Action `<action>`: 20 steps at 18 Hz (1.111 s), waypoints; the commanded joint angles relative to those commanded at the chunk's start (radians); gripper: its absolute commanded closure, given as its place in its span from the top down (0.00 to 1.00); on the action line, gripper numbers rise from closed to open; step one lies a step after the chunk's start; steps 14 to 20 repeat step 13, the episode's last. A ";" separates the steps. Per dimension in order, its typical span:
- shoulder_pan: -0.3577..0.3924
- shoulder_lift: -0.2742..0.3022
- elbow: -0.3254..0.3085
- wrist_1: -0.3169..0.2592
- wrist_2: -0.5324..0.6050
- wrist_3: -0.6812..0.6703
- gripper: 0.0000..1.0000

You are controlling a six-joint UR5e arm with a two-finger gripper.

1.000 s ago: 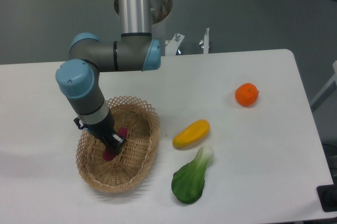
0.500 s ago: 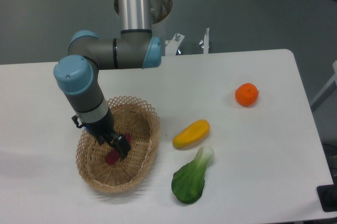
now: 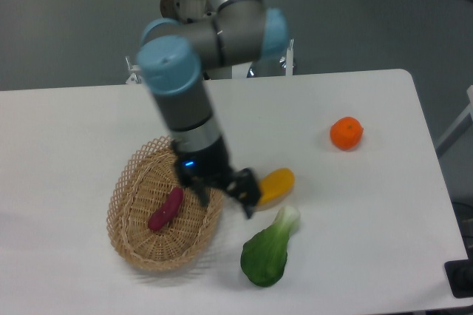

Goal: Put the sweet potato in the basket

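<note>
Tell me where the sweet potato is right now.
The sweet potato lies inside the basket at the table's front left in the camera view, free of the open gripper, which is over the basket's right rim near the yellow fruit.

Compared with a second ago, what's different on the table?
The gripper has let go of the sweet potato, which now lies alone in the basket. The arm has lifted out and swung right, over the basket's right rim toward the yellow fruit. The gripper looks open and empty. The orange, leafy green vegetable and basket have not moved.
</note>
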 joint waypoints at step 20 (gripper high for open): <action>0.304 0.094 0.031 -0.253 -0.083 0.640 1.00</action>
